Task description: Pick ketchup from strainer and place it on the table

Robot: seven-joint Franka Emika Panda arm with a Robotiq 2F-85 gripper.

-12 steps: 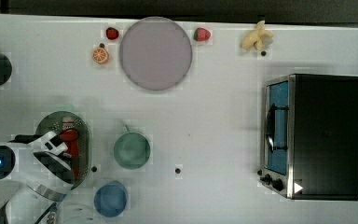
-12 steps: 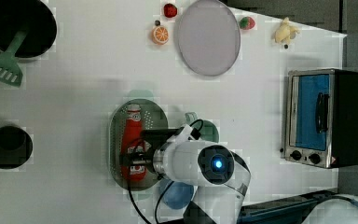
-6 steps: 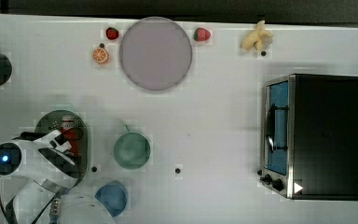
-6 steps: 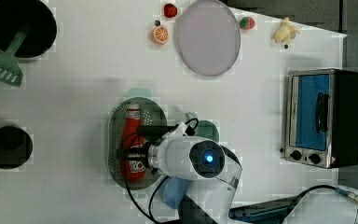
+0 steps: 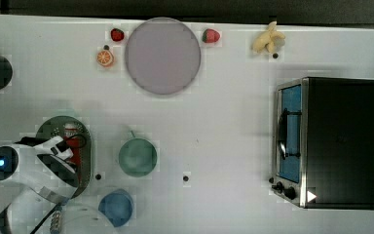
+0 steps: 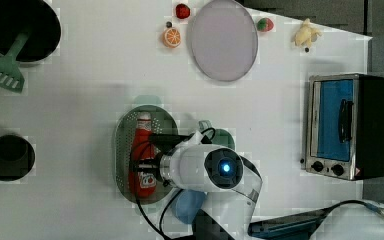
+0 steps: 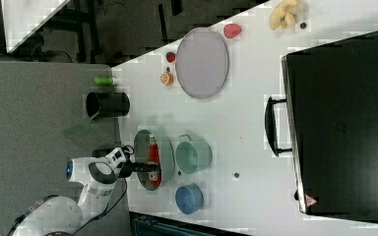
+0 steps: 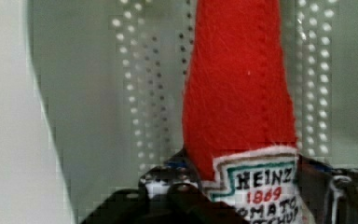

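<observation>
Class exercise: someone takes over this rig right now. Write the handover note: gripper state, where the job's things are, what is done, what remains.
Gripper: down in the strainer, fingers on either side of the ketchup's labelled body. They grip it now.
Ketchup, a red squeeze bottle with a white cap: lying flat in the pale green oval perforated strainer.
White tabletop with small dark dots: bare space on the top view's right of the round green cup.
Done: approach to the bottle, grasp.
Left: lift it out, set it on the table.
</observation>
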